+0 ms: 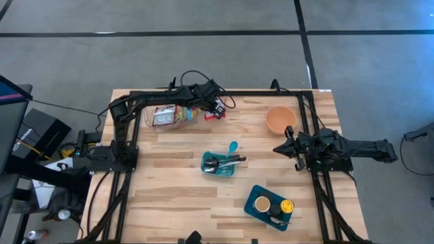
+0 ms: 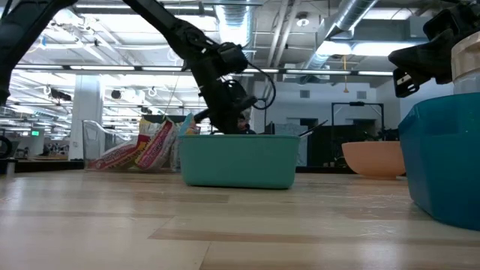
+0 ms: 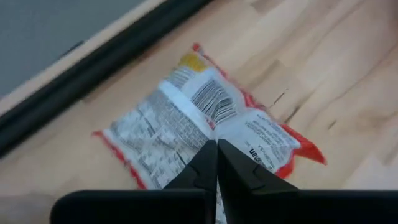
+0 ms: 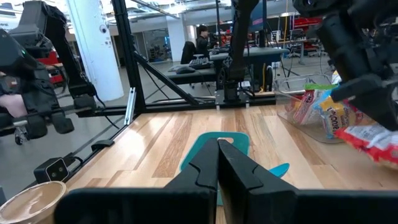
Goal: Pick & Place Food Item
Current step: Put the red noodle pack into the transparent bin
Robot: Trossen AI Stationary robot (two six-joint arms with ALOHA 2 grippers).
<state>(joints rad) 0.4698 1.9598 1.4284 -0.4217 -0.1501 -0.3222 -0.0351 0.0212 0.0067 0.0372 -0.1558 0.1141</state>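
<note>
At the far left of the desk [image 1: 176, 176] stands a clear container [image 1: 169, 115] of snack packets. Just to its right my left end effector [image 1: 215, 108] is reached out with a red-edged snack packet [image 3: 205, 118] hanging from it above the wood near the back rail. My fingers [image 3: 205, 163] are closed together with the packet's wrapper pinched between them.

Mid-desk sits a teal bin [image 1: 218, 165] holding utensils, and nearer the front a teal tray [image 1: 269, 203] carries a cup and a yellow-lidded jar. An orange bowl [image 1: 280, 118] stands at the back right.

My right end effector [image 1: 279, 148] waits just below the bowl — fully closed, holding nothing.
</note>
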